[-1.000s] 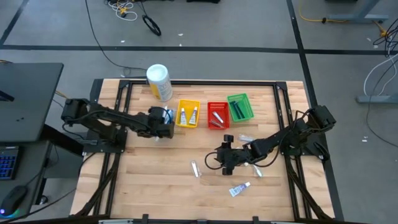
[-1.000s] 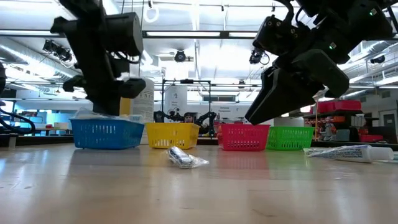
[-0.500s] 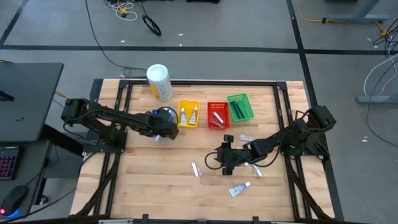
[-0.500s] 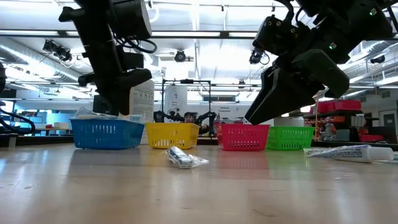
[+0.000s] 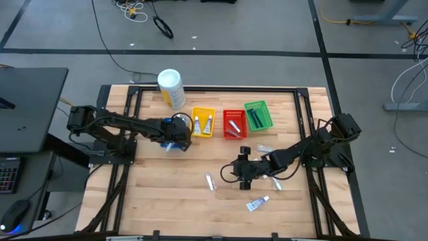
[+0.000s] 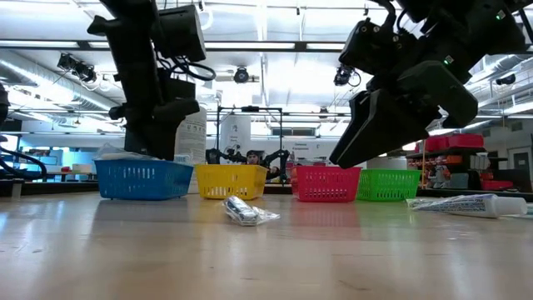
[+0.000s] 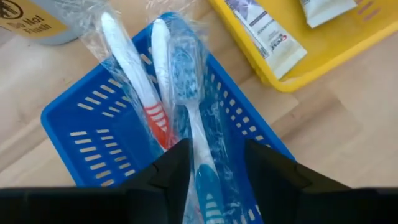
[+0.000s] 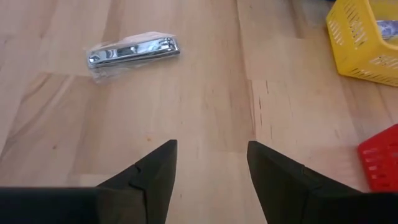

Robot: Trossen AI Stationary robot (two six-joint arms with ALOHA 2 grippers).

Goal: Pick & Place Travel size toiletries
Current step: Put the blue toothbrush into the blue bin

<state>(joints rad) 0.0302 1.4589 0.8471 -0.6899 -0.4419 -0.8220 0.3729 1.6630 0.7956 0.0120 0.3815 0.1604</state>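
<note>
The blue basket [image 7: 93, 124] holds three wrapped toothbrushes, among them a white one with a red grip [image 7: 127, 68] and a blue one [image 7: 186, 87]. My left gripper [image 7: 214, 155] hangs open over this basket, pointing steeply down. One finger stands on each side of the blue toothbrush's handle. My right gripper [image 8: 208, 168] is open above bare table near the middle [image 5: 239, 173]. A wrapped metal nail clipper [image 8: 132, 51] lies flat on the wood ahead of it. A toothpaste tube [image 5: 257, 203] lies nearer the front edge.
Yellow [image 5: 202, 122], red [image 5: 234, 124] and green [image 5: 258, 115] baskets stand in a row to the right of the blue one. The yellow basket holds two tubes. A white-and-yellow canister [image 5: 171, 88] stands at the far left. Two small wrapped items [image 5: 275, 182] [image 5: 265, 147] lie by the right arm.
My left gripper has rolled about its own axis above the blue basket and has shifted a little. The right arm has kept still.
</note>
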